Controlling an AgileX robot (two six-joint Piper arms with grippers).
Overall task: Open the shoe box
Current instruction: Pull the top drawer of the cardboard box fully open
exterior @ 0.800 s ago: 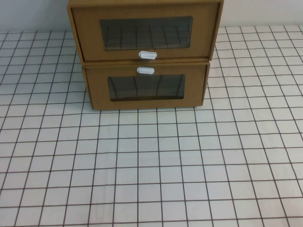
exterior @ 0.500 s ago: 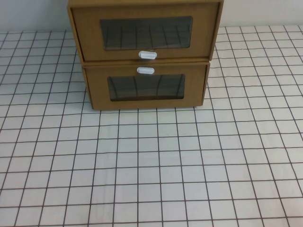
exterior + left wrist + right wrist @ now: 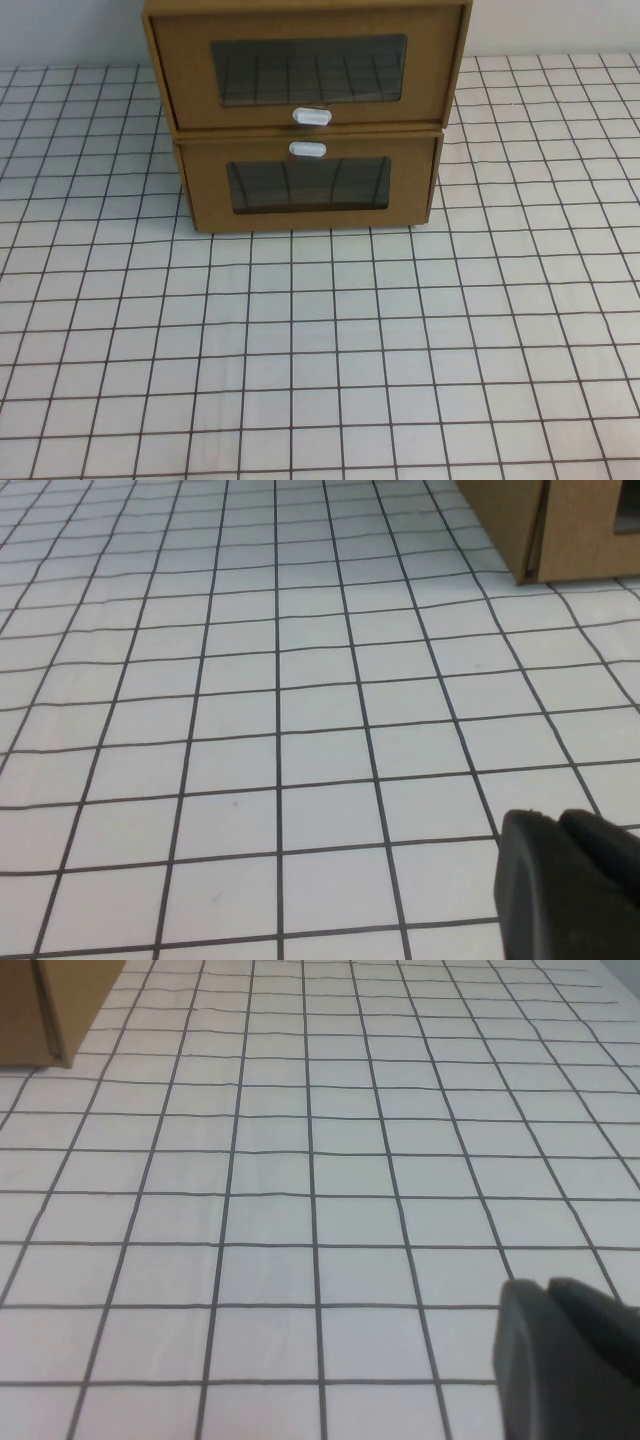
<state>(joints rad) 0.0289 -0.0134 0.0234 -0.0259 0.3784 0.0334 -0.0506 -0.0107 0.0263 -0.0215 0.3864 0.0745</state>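
Cardboard shoe box stood unopened; left gripper and right gripper hovered over the table, closed, empty, well short of it.

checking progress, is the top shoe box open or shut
Shut: top box front sits flush, white handle untouched; the left gripper and right gripper hang over the table, away from it.

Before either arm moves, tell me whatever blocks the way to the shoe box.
Nothing visible does: the left gripper and right gripper hover over gridded table on their own sides, with the shoe box standing closed beyond.
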